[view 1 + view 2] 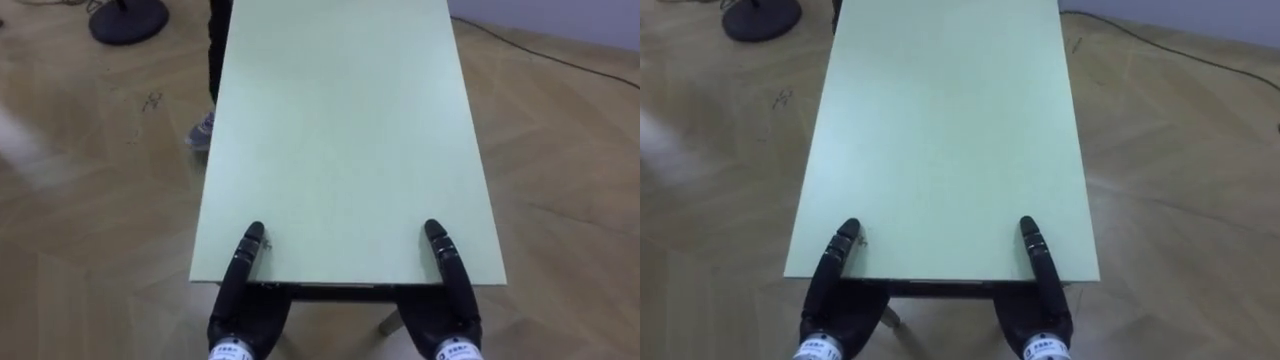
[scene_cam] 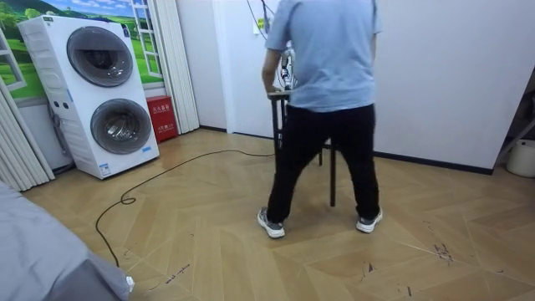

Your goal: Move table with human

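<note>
Wood parquet floor (image 1: 90, 200) throughout. Long table (image 1: 340, 130) with pale green top, set lengthwise ahead in the eye views, near short edge at the bottom; in the room view mostly hidden behind the person, with only dark legs and one edge visible. Two front-loading washing machines (image 2: 100, 92), stacked, against the wall at the room view's left. Person (image 2: 330, 75) in blue shirt and dark trousers, back to the room camera, standing at the table, one arm down to its edge; in the left eye view a dark trouser leg and grey shoe (image 1: 203, 130) just beside the table's far left side. Round black stand base (image 1: 128, 18) on the floor at far left, apart from the table. Dark cable (image 2: 150, 180) looping over the floor from the washing machines' side toward the table. Left hand (image 1: 245, 305) at the near edge toward the left corner, touching the top, bulk of it below the edge; open or gripping, cannot tell. Right hand (image 1: 452, 300) placed likewise toward the right corner; state again cannot be told.
</note>
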Available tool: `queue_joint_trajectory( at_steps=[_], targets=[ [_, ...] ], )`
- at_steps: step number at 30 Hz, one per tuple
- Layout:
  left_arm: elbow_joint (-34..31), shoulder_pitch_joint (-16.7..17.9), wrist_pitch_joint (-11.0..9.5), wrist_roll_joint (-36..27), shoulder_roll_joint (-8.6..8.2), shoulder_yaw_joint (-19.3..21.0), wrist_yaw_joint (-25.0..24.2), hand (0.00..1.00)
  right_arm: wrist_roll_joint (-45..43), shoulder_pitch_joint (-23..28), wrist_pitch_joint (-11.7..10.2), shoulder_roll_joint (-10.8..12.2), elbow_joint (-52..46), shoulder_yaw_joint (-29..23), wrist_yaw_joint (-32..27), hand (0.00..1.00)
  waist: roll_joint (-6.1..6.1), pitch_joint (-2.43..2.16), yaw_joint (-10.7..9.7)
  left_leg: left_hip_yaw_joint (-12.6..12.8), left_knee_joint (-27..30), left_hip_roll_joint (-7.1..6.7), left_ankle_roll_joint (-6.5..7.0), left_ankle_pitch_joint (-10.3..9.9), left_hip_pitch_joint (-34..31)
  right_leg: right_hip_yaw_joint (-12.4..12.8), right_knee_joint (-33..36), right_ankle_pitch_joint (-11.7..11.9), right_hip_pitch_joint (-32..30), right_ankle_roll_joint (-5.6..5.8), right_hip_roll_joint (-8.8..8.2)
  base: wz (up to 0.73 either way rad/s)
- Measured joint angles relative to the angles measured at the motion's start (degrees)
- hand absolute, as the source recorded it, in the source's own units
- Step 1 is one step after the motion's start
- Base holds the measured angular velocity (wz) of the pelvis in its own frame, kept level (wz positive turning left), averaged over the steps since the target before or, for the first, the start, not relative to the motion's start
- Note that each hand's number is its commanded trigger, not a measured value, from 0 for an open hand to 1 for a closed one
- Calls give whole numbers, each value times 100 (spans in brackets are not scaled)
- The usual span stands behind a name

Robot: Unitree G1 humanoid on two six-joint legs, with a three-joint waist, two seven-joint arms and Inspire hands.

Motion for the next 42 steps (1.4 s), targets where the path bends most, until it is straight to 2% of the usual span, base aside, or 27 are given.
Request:
queue_joint_trajectory(
  at_steps=[3,5,7,12,17,23,24,25,26,27,28,29,32,34,37,40,42],
  targets=[
    [0,4,2,-6,5,-8,2,100,-24,-28,8,-34,3,8,-1,100,-2,0,281,-29,-21,42,-3,4,1,16,-464,69,241,110,101,14],
    [-6,19,3,-6,2,-10,1,100,-37,-47,21,-56,5,5,-2,100,-4,0,407,-71,-82,44,-27,32,20,20,-663,95,349,144,140,14],
    [-10,25,-9,-5,-1,23,-3,100,-36,-64,66,-30,6,4,-3,100,-6,-2,551,-126,-179,66,-85,80,76,24,-916,140,524,121,235,21],
    [-79,135,-14,-6,-16,73,-3,100,-75,-93,156,4,18,9,-3,100,-14,-3,565,-160,-489,126,-201,292,200,144,-1271,175,795,78,346,37],
    [-127,206,-40,-6,-78,130,-3,100,-146,-149,193,-4,19,16,-3,100,-17,-5,763,-164,-506,253,-300,352,89,119,-1357,190,841,52,472,28],
    [-146,265,-41,-26,-113,176,-54,100,-261,-192,248,-11,22,10,6,100,-19,-10,758,-164,-436,288,-345,485,-189,-147,-1341,157,909,-4,485,56],
    [-172,258,-40,-17,-103,174,-54,100,-259,-192,245,-7,23,6,26,100,-14,-13,689,-164,-361,290,-345,515,-307,-326,-1340,146,929,-21,485,99],
    [-176,234,-40,-16,-74,178,-53,100,-259,-193,248,0,23,-5,30,100,-7,-16,558,-104,-293,295,-334,552,-421,-529,-1340,121,980,-62,480,109],
    [-176,221,-41,-17,-62,179,-52,100,-260,-189,246,3,23,-5,30,100,-5,-18,486,6,-277,313,-321,578,-457,-627,-1339,107,1021,-86,473,115],
    [-177,203,-42,-17,-57,187,-44,100,-259,-183,240,21,23,-4,29,100,-4,-19,371,279,-271,363,-287,645,-512,-735,-1333,88,1077,-112,468,106],
    [-177,192,-39,-16,-56,186,-34,100,-257,-175,236,49,23,-19,29,100,-3,-19,297,439,-274,386,-259,699,-560,-798,-1330,63,1095,-136,468,94],
    [-177,191,-38,-17,-52,183,-32,100,-256,-178,237,41,23,-20,29,100,-3,-19,279,466,-278,385,-252,722,-576,-805,-1332,52,1094,-138,468,66],
    [-176,192,-47,-35,-76,181,-8,100,-286,-236,257,5,23,-14,18,100,-2,-19,369,469,-309,374,-259,800,-612,-822,-1334,1,1112,-130,469,27],
    [-176,209,-57,-35,-117,167,27,100,-325,-230,252,-49,22,-24,6,100,-1,-19,399,472,-361,361,-257,895,-615,-1016,-1353,-9,1231,-132,467,39],
    [-180,209,-82,-42,-121,120,123,100,-325,-237,248,-68,14,-23,-80,100,1,-20,438,472,-411,339,-244,1006,-615,-1107,-1358,-40,1283,-132,469,47],
    [-188,209,-246,-141,-116,29,171,100,-358,-303,248,-68,14,-9,-173,100,3,-21,585,470,-477,289,-236,1091,-617,-1146,-1382,-94,1279,-109,430,13],
    [-188,218,-331,-176,-154,-38,190,100,-361,-340,249,-74,15,-3,-181,100,38,-33,652,447,-492,224,-196,1164,-666,-1294,-1376,-159,1290,-96,370,30]
  ],
)
